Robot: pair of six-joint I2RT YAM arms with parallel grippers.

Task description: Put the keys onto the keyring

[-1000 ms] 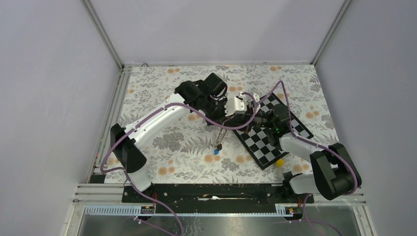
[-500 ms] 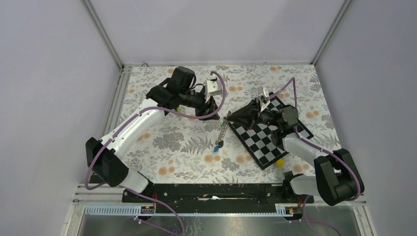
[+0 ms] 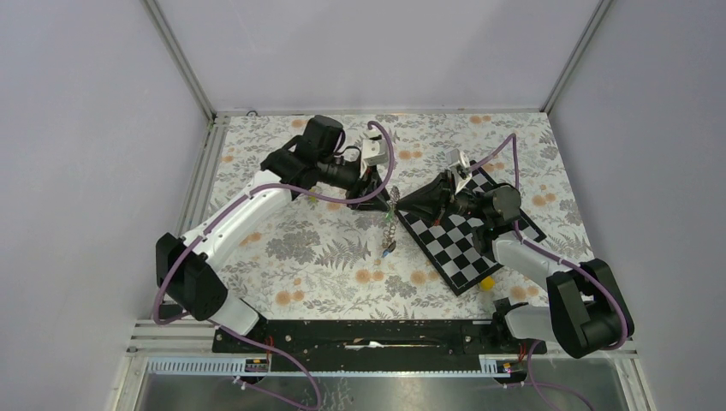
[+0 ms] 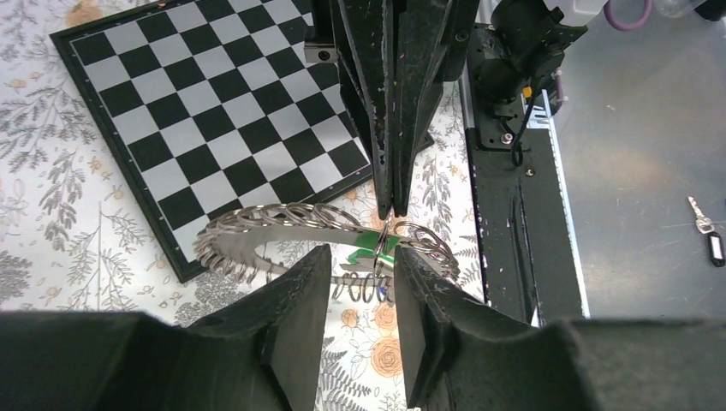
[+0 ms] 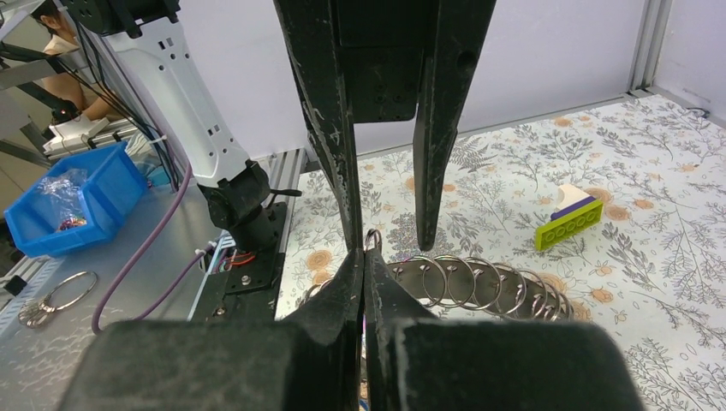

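Progress: looks mostly done, my read; keyring (image 3: 389, 224) is off the surface (image 3: 300, 257), dangling from the right gripper (image 3: 401, 203) toward 6 o'clock in the top view; keys (image 3: 388, 249) are bunched at its lower end; green key (image 4: 374, 242) lies against the ring links in the left wrist view. Can't tell how many keys are actually threaded. Left to do, as I judge it: confirm that, then set the lot down.

Right gripper is clenched on a top ring of the keyring, fingers pressed together. Left gripper (image 4: 361, 257) is released, jaws apart on either side of that pinched ring; contact unclear.

Pose: left arm (image 3: 257, 205) is stretched far out, its gripper at 10 o'clock of the right one; right arm (image 3: 522, 253) reaches over the checkerboard (image 3: 458, 257); the tips meet nearly head-on.
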